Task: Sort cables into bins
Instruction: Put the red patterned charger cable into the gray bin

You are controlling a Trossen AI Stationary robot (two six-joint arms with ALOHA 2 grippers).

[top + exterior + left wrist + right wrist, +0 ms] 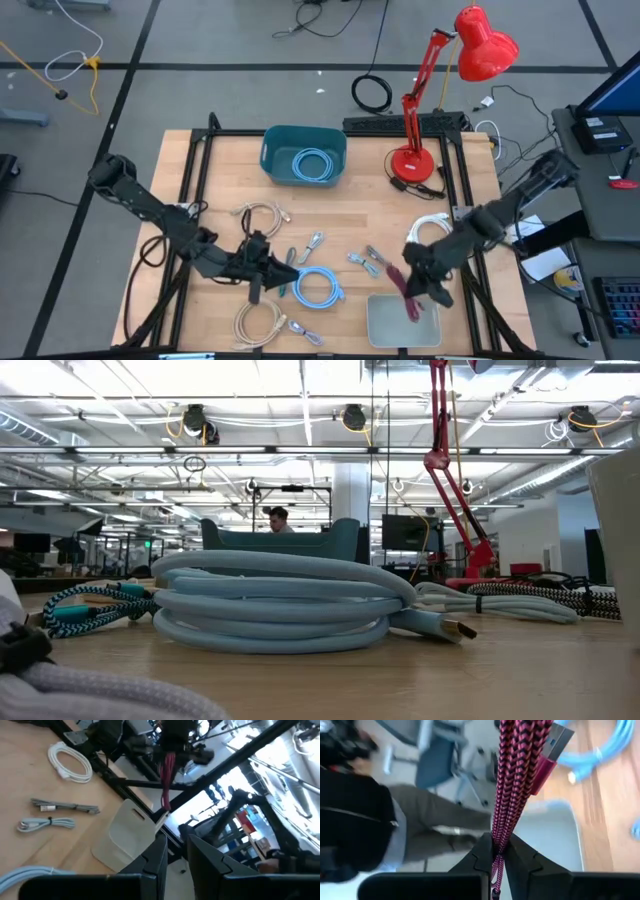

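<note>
My right gripper point(412, 285) is shut on a folded maroon braided cable point(409, 300) that hangs over the pale grey tray point(385, 325) at the table's near right. My left gripper point(285, 270) stands open at the near middle with nothing between its fingers point(160, 862), beside a light blue coil point(318, 288) that lies flat on the table. Another light blue coil point(315, 165) lies in the dark teal bin point(272, 150) at the far middle. Beige coils point(262, 215) point(262, 322), a white coil point(432, 225) and grey pieces point(362, 258) lie on the wood. My right gripper pinches the maroon cable's bundled strands point(496, 840) between its two fingers. The fingers slant down from the table's right side. The cable is lifted clear and hangs below the fingers point(167, 775), its plug ends point(547, 755) above the tray.
A red desk lamp point(415, 160) stands at the far right with its black cord beside it. A teal braided piece point(90, 605) lies left of the blue coil. The table's black frame point(200, 150) runs along both sides. A person sits beyond the table's near edge point(365, 815).
</note>
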